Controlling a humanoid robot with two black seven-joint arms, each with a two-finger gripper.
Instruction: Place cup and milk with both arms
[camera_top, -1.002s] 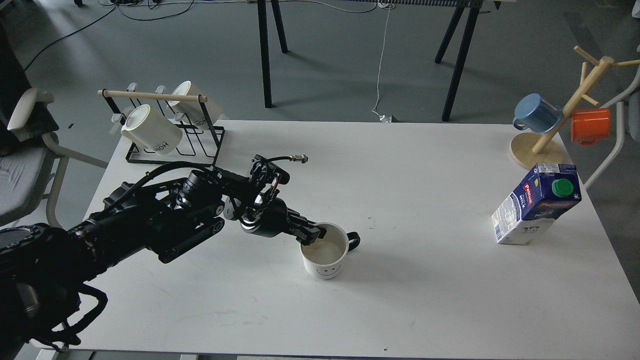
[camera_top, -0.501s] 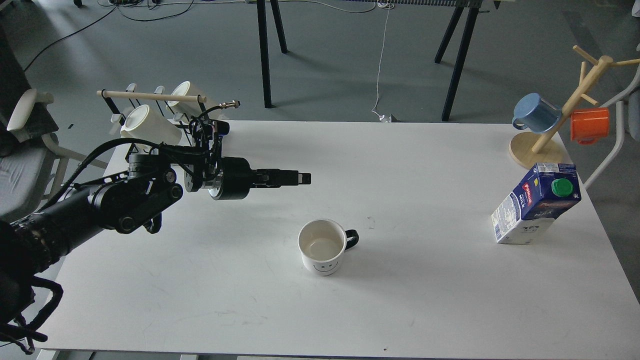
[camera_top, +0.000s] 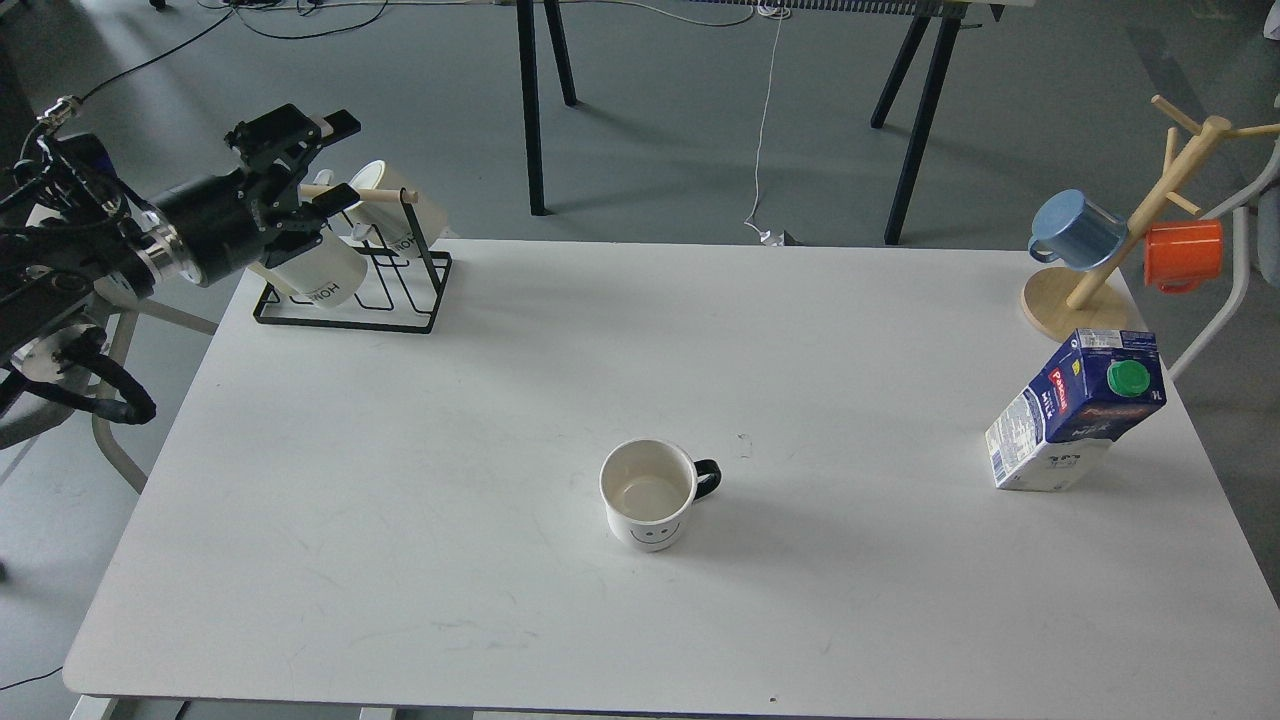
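A white cup (camera_top: 648, 492) with a smiley face and a black handle stands upright on the white table (camera_top: 400, 500), a little in front of its middle, handle to the right. A blue milk carton (camera_top: 1075, 410) with a green cap stands near the right edge. My left gripper (camera_top: 337, 160) is raised at the far left, in front of the mug rack, far from the cup. Its fingers are apart and hold nothing. My right arm is out of view.
A black wire rack (camera_top: 345, 290) with white mugs stands at the table's back left corner, right behind my left gripper. A wooden mug tree (camera_top: 1130, 225) with a blue mug and an orange mug stands at the back right. A chair stands beyond the table's left edge.
My left gripper let go of the cup's rim, rose and drew back to the far left, up by the rack. The cup and the milk carton have stayed in place.
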